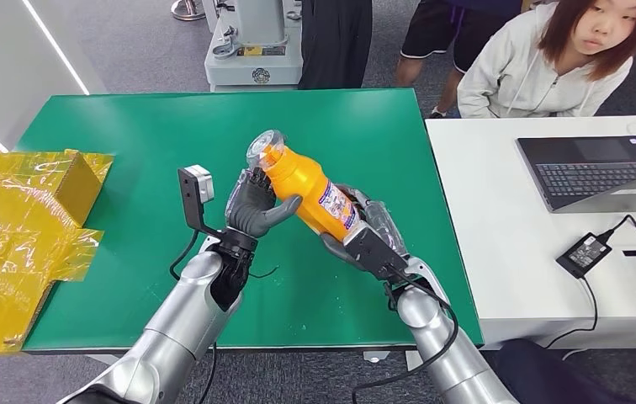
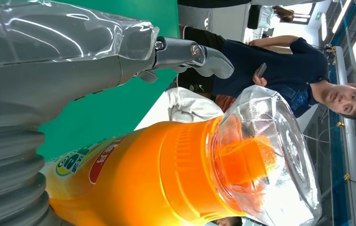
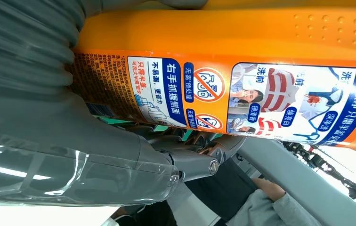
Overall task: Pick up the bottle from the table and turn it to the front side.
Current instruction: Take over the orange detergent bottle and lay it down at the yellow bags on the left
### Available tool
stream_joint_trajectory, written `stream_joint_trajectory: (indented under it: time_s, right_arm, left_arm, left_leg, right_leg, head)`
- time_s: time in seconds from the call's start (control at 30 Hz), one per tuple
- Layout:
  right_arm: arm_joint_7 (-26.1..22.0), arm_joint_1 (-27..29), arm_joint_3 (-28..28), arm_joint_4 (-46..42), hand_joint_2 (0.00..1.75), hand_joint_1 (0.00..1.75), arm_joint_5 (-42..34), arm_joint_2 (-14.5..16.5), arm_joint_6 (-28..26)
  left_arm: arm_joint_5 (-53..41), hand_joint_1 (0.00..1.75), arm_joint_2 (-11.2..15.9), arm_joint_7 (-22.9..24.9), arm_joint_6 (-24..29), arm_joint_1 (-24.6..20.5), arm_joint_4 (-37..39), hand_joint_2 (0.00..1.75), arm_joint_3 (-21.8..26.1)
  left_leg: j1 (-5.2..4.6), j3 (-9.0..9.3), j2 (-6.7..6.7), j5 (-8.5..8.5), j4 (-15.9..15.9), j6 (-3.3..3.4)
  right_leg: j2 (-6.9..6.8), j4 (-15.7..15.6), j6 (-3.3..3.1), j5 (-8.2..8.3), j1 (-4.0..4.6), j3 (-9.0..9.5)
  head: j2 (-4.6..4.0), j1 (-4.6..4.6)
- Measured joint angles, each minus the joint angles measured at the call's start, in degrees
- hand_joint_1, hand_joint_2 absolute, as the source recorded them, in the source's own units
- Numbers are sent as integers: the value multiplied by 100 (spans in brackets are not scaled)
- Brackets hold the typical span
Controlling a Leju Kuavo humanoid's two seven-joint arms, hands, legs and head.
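An orange bottle (image 1: 315,189) with a clear faceted cap (image 1: 262,148) is held tilted above the green table (image 1: 129,135), cap pointing up and away from me. My right hand (image 1: 365,236) grips its lower body around the printed label (image 3: 261,99). My left hand (image 1: 254,206) is open beside the bottle's upper part just below the cap, thumb against its side. In the left wrist view the bottle (image 2: 166,174) and its cap (image 2: 270,155) lie close under my left thumb (image 2: 185,52). The right wrist view has the bottle (image 3: 242,42) pressed against my right hand (image 3: 49,132).
Crumpled yellow film (image 1: 20,227) covers a box at the table's left edge. A white desk (image 1: 516,252) to the right carries a laptop (image 1: 601,172) and a power adapter (image 1: 584,254). A person in a pale hoodie (image 1: 542,67) sits behind it.
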Motion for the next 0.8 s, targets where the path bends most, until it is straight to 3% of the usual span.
stream_joint_trajectory:
  time_s: [0.4,0.53,0.67,0.8]
  right_arm:
    - [0,0,-1,2,175,175,0,0,0]
    - [11,1,-5,2,175,175,-6,-1,-37]
    - [3,8,-184,24,175,175,-79,-4,-409]
    - [-96,35,-404,47,175,175,-50,-8,-404]
  left_arm:
    - [5,0,0,0,4,-1,-2,175,2]
    - [24,175,-4,17,-54,0,-2,175,2]
    - [192,175,-138,221,-694,2,4,175,2]
    - [237,175,-246,231,-767,-17,28,175,2]
  left_leg:
    - [0,0,0,0,0,0]
    - [0,1,1,0,1,0]
    - [0,-3,-9,0,2,0]
    - [-1,-3,3,-1,3,1]
  right_leg:
    - [0,0,0,0,0,0]
    - [0,0,0,0,0,-1]
    - [-11,-1,0,0,-1,0]
    - [4,-2,2,1,-1,-2]
  head:
    - [0,0]
    - [0,0]
    - [0,1]
    - [0,-1]
